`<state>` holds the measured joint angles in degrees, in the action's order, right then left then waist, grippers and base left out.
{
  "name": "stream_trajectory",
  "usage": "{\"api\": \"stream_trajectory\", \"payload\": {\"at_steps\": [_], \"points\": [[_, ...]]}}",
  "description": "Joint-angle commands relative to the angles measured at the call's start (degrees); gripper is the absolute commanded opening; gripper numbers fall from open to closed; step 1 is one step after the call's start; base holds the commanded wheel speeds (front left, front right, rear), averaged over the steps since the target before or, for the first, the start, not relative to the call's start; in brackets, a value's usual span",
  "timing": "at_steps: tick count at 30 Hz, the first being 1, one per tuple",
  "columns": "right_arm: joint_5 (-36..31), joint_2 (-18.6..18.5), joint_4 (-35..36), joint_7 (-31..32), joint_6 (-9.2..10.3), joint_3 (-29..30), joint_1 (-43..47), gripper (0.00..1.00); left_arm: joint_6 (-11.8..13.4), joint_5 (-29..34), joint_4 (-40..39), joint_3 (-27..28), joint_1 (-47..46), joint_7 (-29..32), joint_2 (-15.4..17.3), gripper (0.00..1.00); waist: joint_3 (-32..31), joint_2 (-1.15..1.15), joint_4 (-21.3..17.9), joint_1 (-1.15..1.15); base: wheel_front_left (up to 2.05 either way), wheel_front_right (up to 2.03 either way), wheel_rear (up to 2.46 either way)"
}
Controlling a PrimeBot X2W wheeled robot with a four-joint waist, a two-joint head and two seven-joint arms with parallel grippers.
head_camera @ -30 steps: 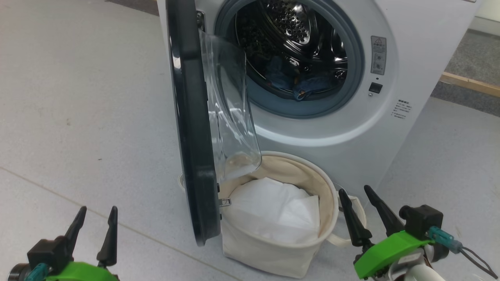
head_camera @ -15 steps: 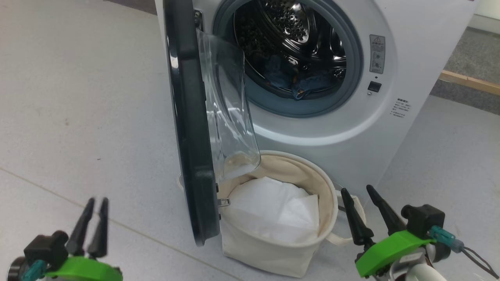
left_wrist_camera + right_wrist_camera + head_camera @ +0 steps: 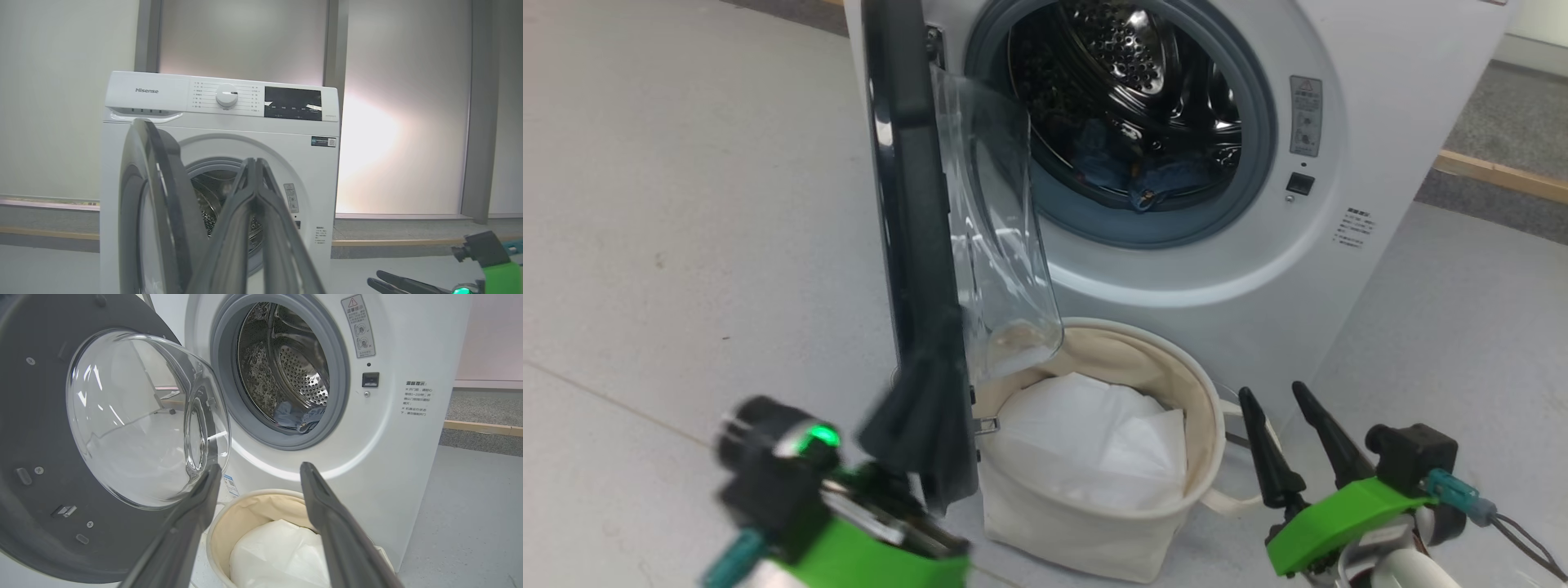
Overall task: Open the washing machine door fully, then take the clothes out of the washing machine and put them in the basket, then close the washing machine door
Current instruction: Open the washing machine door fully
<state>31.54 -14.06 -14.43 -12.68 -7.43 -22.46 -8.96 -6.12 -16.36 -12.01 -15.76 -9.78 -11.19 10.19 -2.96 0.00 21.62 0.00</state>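
the left fingers (image 3: 244,200) rise blurred from 7 o'clock of the head view, pressed together tip to tip with nothing between them, across the lower edge of the door (image 3: 915,204); whether they touch it i cannot tell; the right fingers (image 3: 1264,453) point up from 5 o'clock, spread apart and empty, just beside the basket (image 3: 1078,531); the door stands open at 9 o'clock of the washing machine (image 3: 1217,278) mouth; the clothes (image 3: 1152,175) lie low inside the drum; the basket sits on the pale grey floor (image 3: 686,204) at 6 o'clock below the mouth, a white sheet (image 3: 1094,441) inside; frosted wall panels (image 3: 408,102) rise behind the machine
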Motion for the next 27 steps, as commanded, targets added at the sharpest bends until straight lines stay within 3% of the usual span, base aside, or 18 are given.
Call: {"api": "stream_trajectory", "payload": {"at_steps": [1, 4, 8, 18, 27], "points": [[0.1, -0.3, 1.9, 0.0, -0.06, -1.0, -1.6, 1.00, -0.4, 1.0, -3.1, -1.0, -2.4, 1.8, -0.3, 0.00, 0.1, 0.00, -0.4, 0.00, 0.00, 0.00, 0.00], [0.1, -0.3, 1.9, 0.3, -0.06, -1.6, -2.2, 1.00, -0.4, 0.6, -2.6, -5.8, -1.2, 6.3, -2.1, 0.00, 0.4, 0.00, -1.2, 0.00, 0.00, 0.00, 0.00], [0.1, -0.2, 1.8, 0.6, -0.06, -2.0, -2.8, 1.00, 1.2, -0.2, 3.3, -6.6, -0.5, 10.2, -3.1, 0.00, 0.7, 0.00, -2.4, 0.00, 0.00, 0.00, 0.00], [0.0, -0.2, 0.6, 1.4, -0.06, -2.0, -3.7, 1.00, 6.3, -2.0, 14.0, -1.2, -2.0, 12.4, -2.6, 0.00, 1.4, 0.00, -2.7, 0.00, 0.00, 0.00, 0.00], [-1.4, -0.3, 1.3, 2.6, -0.06, -3.6, -6.9, 1.00, 7.7, -3.4, 17.5, 3.2, -4.7, 11.4, -0.2, 0.00, 4.0, 0.00, 0.2, 0.00, 0.00, 0.00, 0.00]]}}
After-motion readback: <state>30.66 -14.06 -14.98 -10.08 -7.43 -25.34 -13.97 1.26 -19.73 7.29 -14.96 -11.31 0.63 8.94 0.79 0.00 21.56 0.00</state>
